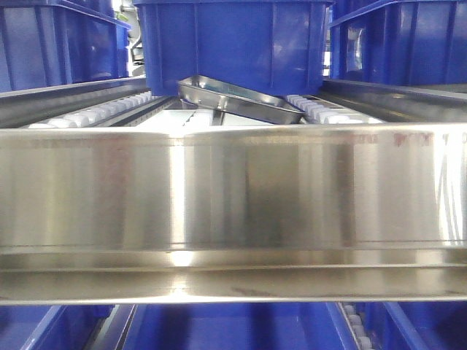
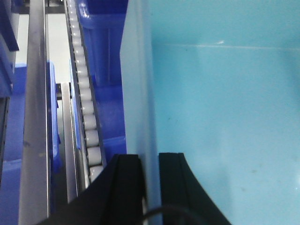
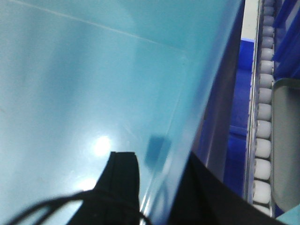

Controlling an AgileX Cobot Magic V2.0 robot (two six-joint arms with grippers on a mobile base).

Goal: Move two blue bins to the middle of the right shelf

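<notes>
A blue bin (image 1: 233,44) stands at the top centre of the front view, at the far end of the roller rails; neither gripper shows in that view. In the left wrist view my left gripper (image 2: 150,157) is shut on another bin's left wall (image 2: 138,70), one black finger (image 2: 126,173) outside and one inside over the pale floor (image 2: 225,93). The right wrist view has my right gripper (image 3: 159,159) clamped across the same bin's right wall (image 3: 201,84), with the inner finger (image 3: 123,171) over the bin's floor (image 3: 93,70).
A wide steel shelf beam (image 1: 233,211) fills the foreground. Behind it a metal tray (image 1: 241,98) lies tilted between two roller rails (image 1: 95,113). More blue bins stand at the left (image 1: 58,44) and right (image 1: 401,44), and blue shows below the beam.
</notes>
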